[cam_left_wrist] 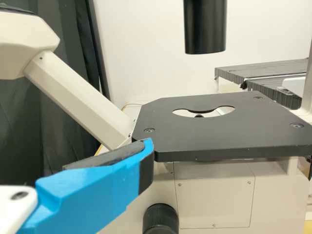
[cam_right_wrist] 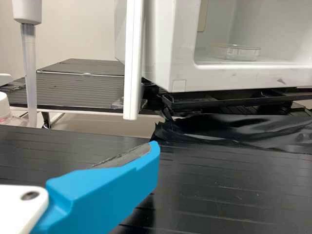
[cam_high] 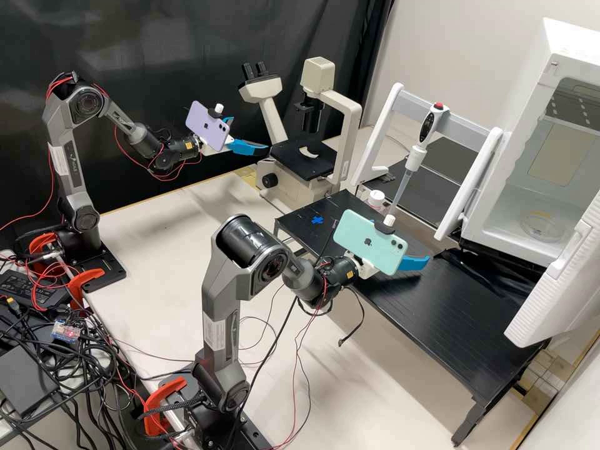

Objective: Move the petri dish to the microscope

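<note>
Inside the open white chamber lies the clear petri dish (cam_high: pixel 542 225), on its floor; the same petri dish (cam_right_wrist: pixel 237 52) shows past my finger in the right wrist view. My left gripper (cam_high: pixel 251 135) is open, empty, beside the microscope (cam_high: pixel 305 157). In the left wrist view a finger of the left gripper (cam_left_wrist: pixel 145 148) stands before the black stage of the microscope (cam_left_wrist: pixel 219 139), which bears no dish. Over the black platform, short of the chamber, is my right gripper (cam_high: pixel 414 262), open and empty; one finger of the right gripper (cam_right_wrist: pixel 152 150) shows its bare pad.
The chamber's door (cam_high: pixel 562 287) stands open over the black platform (cam_high: pixel 437 325). A pipette (cam_high: pixel 412 156) hangs on a white and grey stand, near a small white-capped bottle (cam_high: pixel 375 199). Black sheeting (cam_right_wrist: pixel 234 131) lies before the chamber.
</note>
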### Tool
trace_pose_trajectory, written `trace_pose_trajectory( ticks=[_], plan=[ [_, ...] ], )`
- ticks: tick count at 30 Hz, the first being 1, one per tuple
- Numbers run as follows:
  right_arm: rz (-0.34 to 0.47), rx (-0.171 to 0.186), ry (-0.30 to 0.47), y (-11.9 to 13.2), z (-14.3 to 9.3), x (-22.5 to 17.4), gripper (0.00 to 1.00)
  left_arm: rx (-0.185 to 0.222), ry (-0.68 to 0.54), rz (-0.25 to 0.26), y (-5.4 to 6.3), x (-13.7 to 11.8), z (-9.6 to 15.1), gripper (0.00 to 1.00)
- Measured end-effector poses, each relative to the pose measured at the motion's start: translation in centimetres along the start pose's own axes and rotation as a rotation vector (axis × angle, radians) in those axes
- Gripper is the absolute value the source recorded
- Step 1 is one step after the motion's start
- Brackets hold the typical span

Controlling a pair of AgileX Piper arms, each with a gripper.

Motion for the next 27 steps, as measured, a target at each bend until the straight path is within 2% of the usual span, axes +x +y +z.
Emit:
trace_pose_trajectory(
  ticks=[10, 14, 17, 19, 23, 27],
  plan=[
    [0.002, 0.0, -0.002, 0.1, 0.1, 0.0, 1.0, 0.0, 0.0, 0.0, 0.0, 0.0, 0.0, 1.0],
    [0.021, -0.004, -0.025, 0.8, 0.9, -0.1, 1.0, 0.0, 0.0, 0.0, 0.0, 0.0, 0.0, 1.0],
    [0.057, 0.021, -0.062, 2.0, 2.2, -0.2, 1.0, 0.0, 0.0, 0.0, 0.0, 0.0, 0.0, 1.0],
    [0.094, 0.051, -0.089, 3.2, 3.2, -0.3, 1.0, 0.0, 0.0, 0.0, 0.0, 0.0, 0.0, 1.0],
    [0.162, 0.069, -0.102, 5.3, 3.9, 0.1, 1.0, 0.0, 0.0, 0.0, 0.0, 0.0, 0.0, 1.0],
    [0.231, 0.064, -0.099, 7.5, 4.2, 1.2, 1.0, 0.0, 0.0, 0.0, 0.0, 0.0, 0.0, 1.0]
  ],
)
